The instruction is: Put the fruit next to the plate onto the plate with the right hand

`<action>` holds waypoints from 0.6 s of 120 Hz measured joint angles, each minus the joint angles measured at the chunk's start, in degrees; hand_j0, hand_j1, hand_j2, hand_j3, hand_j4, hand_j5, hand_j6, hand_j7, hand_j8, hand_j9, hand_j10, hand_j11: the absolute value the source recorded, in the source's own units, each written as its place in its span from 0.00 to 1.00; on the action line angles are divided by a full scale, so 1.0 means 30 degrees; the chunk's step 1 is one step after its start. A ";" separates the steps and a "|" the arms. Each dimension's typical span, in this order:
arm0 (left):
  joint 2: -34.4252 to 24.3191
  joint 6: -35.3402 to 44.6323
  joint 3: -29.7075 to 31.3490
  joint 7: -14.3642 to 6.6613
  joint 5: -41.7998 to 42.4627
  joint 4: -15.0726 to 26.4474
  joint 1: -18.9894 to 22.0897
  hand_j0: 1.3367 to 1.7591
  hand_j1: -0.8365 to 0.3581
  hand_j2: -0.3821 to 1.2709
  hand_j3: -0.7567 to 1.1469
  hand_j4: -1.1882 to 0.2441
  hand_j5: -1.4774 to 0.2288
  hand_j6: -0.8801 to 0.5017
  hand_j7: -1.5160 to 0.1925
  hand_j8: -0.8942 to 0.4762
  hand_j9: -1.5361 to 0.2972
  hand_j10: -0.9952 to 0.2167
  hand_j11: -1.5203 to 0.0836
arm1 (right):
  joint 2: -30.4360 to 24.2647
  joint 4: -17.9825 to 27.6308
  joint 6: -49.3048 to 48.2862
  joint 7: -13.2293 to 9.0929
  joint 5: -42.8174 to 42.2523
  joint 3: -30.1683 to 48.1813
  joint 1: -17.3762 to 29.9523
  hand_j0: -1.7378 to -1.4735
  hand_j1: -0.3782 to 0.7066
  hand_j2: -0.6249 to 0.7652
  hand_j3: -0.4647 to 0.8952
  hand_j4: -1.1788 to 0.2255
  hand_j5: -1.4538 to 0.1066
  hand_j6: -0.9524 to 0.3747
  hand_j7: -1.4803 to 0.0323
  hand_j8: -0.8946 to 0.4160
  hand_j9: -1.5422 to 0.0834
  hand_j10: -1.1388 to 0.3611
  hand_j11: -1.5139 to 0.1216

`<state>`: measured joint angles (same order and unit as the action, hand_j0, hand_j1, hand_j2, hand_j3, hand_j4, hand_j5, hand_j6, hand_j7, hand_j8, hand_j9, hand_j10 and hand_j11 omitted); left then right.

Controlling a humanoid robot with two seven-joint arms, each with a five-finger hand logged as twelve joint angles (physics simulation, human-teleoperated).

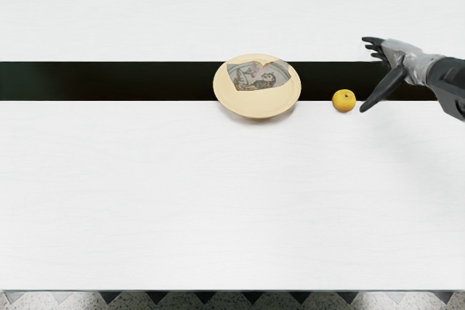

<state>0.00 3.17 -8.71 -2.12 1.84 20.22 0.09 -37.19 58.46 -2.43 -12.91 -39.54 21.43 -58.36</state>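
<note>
Mostly white table (218, 194) w/ dark band (109, 81); plate (254, 109), fruit (344, 100) beside; right hand (392, 59) open-fingered, empty.

Right hand (383, 63) raised, fingers spread, empty

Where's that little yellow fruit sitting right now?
In the head view the yellow fruit lies on the white table, just right of the plate without touching it, with the open right hand close on its right.
</note>
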 joint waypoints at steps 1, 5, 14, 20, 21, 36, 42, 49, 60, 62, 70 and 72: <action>0.0000 0.0000 0.0000 0.0000 0.0000 0.0000 0.0000 0.76 0.97 0.23 0.40 0.82 0.85 0.62 0.87 0.64 0.82 0.81 0.93 | 0.0061 0.0002 0.0213 -0.0041 -0.0174 -0.0115 -0.0123 0.30 0.03 0.45 0.34 0.84 0.93 0.72 0.98 0.68 0.95 0.76 0.93; 0.0000 0.0000 -0.0001 0.0001 0.0000 0.0000 0.0000 0.76 0.97 0.23 0.40 0.82 0.85 0.62 0.87 0.64 0.82 0.81 0.93 | 0.0315 -0.0005 0.0914 -0.0175 -0.0745 -0.0628 -0.0642 0.30 0.03 0.45 0.34 0.84 0.93 0.72 0.98 0.68 0.95 0.76 0.93; 0.0000 -0.0001 0.0000 -0.0001 0.0000 0.0000 0.0000 0.76 0.97 0.23 0.40 0.82 0.85 0.62 0.87 0.64 0.82 0.81 0.93 | 0.1278 -0.0112 0.1901 -0.0588 -0.1525 -0.2151 -0.1865 0.30 0.03 0.45 0.34 0.84 0.93 0.72 0.98 0.68 0.95 0.76 0.93; 0.0000 -0.0001 0.0001 0.0001 0.0001 0.0000 0.0000 0.76 0.97 0.23 0.40 0.82 0.85 0.62 0.87 0.64 0.82 0.81 0.93 | 0.2051 -0.0287 0.2726 -0.1067 -0.1836 -0.3182 -0.2482 0.30 0.03 0.45 0.34 0.84 0.93 0.72 0.98 0.68 0.95 0.76 0.93; 0.0000 -0.0001 0.0001 0.0001 0.0001 -0.0002 0.0000 0.76 0.97 0.23 0.40 0.82 0.85 0.62 0.87 0.64 0.82 0.81 0.93 | 0.2184 -0.0344 0.2858 -0.1127 -0.1875 -0.3352 -0.2559 0.30 0.03 0.45 0.34 0.84 0.93 0.72 0.98 0.68 0.95 0.76 0.93; 0.0000 0.0000 0.0002 0.0002 0.0002 -0.0001 0.0000 0.76 0.97 0.23 0.40 0.82 0.85 0.62 0.87 0.64 0.82 0.81 0.93 | 0.4848 -0.2600 0.4676 -0.1639 -0.2201 -0.6071 -0.3205 0.30 0.03 0.45 0.34 0.84 0.93 0.72 0.98 0.68 0.95 0.76 0.93; 0.0000 0.0002 0.0002 0.0001 0.0002 0.0000 0.0000 0.76 0.97 0.23 0.40 0.82 0.85 0.62 0.87 0.64 0.82 0.81 0.93 | 0.5798 -0.3488 0.5646 -0.1835 -0.2240 -0.7131 -0.3311 0.30 0.03 0.45 0.34 0.84 0.93 0.72 0.98 0.68 0.95 0.76 0.93; 0.0000 0.0002 0.0003 0.0002 0.0002 0.0000 0.0000 0.76 0.97 0.23 0.40 0.82 0.85 0.62 0.87 0.64 0.82 0.81 0.93 | 0.6789 -0.4439 0.6336 -0.2165 -0.2271 -0.8367 -0.3463 0.30 0.03 0.45 0.34 0.84 0.93 0.72 0.98 0.68 0.95 0.76 0.93; 0.0000 0.0002 0.0003 0.0003 0.0002 0.0000 0.0000 0.76 0.97 0.23 0.40 0.82 0.85 0.62 0.87 0.64 0.82 0.81 0.93 | 0.7689 -0.5264 0.6904 -0.3155 -0.2303 -0.9954 -0.3727 0.30 0.03 0.45 0.34 0.84 0.93 0.72 0.98 0.68 0.95 0.76 0.93; 0.0000 0.0001 0.0003 0.0003 0.0002 0.0000 0.0000 0.76 0.97 0.23 0.40 0.82 0.85 0.62 0.87 0.64 0.82 0.81 0.93 | 0.7783 -0.5349 0.6978 -0.3278 -0.2309 -1.0124 -0.3756 0.30 0.03 0.45 0.34 0.84 0.93 0.72 0.98 0.68 0.95 0.76 0.93; 0.0000 0.0000 0.0003 0.0003 0.0002 0.0000 0.0000 0.76 0.97 0.23 0.40 0.82 0.85 0.62 0.87 0.64 0.82 0.81 0.93 | 0.8035 -0.5593 0.7270 -0.3613 -0.2316 -1.0585 -0.3791 0.30 0.03 0.45 0.34 0.84 0.93 0.72 0.98 0.68 0.95 0.76 0.93; 0.0000 0.0000 0.0003 0.0003 0.0002 0.0000 0.0000 0.76 0.97 0.23 0.40 0.82 0.85 0.62 0.87 0.64 0.82 0.81 0.93 | 0.8078 -0.5638 0.7380 -0.3669 -0.2316 -1.0662 -0.3789 0.30 0.03 0.45 0.34 0.84 0.93 0.72 0.98 0.68 0.95 0.76 0.93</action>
<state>0.00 3.17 -8.70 -2.11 1.84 20.21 0.09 -12.96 41.55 19.71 -23.92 -46.49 -10.55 -69.73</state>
